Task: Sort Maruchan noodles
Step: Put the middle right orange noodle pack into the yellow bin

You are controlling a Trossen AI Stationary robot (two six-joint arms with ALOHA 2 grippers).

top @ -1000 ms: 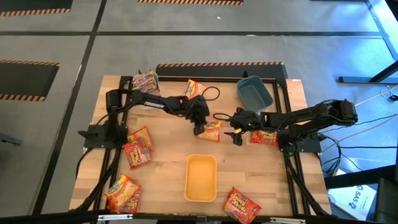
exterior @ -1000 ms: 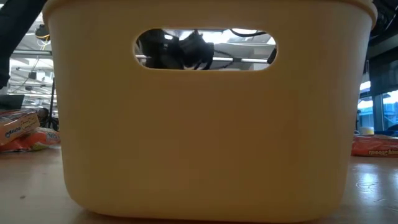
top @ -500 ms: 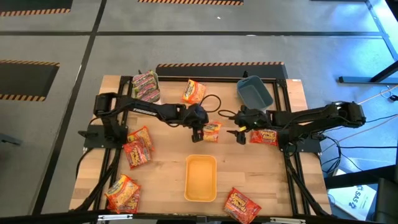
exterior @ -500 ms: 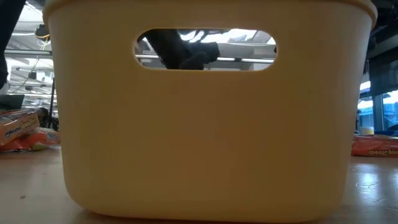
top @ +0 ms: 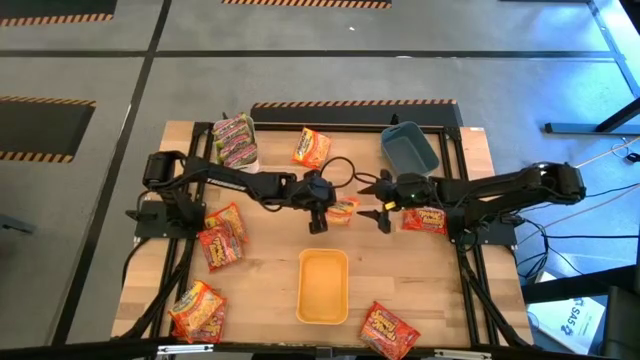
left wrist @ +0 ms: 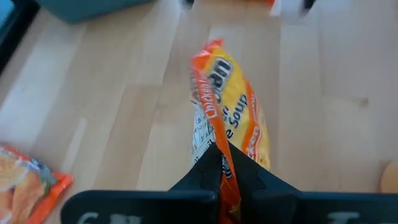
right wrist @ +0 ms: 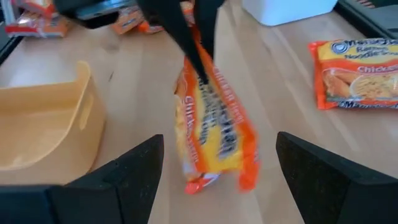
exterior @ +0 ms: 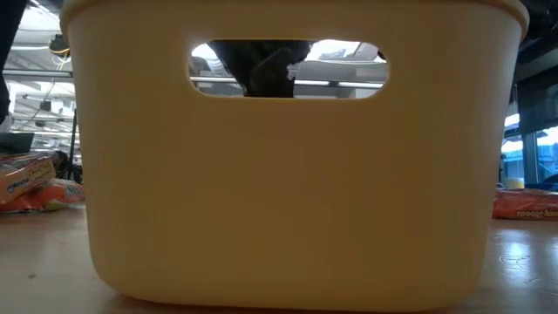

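An orange-yellow Maruchan noodle packet (top: pixel 343 210) hangs at mid-table with my left gripper (top: pixel 325 210) shut on it. In the left wrist view the packet (left wrist: pixel 231 112) stretches away from the shut fingers. My right gripper (top: pixel 384 200) stands open just right of the packet; its two fingers (right wrist: pixel 124 180) flank the packet (right wrist: pixel 214 130) without touching. Other packets lie flat on the table: red ones (top: pixel 425 220) (top: pixel 388 330), orange ones (top: pixel 311 147) (top: pixel 222 235) (top: pixel 197 310). Green-pink ones sit in the white bin (top: pixel 236 140). My left gripper pinches one short end of the packet (left wrist: pixel 219 146) between its two fingers. The fingers (right wrist: pixel 193 43) come slanting down from the table's left. The packet hangs on edge below them, lengthwise, with its lower end (right wrist: pixel 208 180) close over the tabletop; whether that end touches the table, I cannot tell.
A yellow bin (top: pixel 322 300) stands near the front edge, below the held packet, and fills the low view (exterior: pixel 288 192). A blue bin (top: pixel 408 150) sits at the far right. Bare wood lies between the yellow bin and the left-hand packets.
My left gripper has swung toward the table's near edge and risen, staying shut on the packet. The packet has gone from lying nearly flat on the table to hanging on edge below the fingers. My right gripper has stayed open and lifted slightly.
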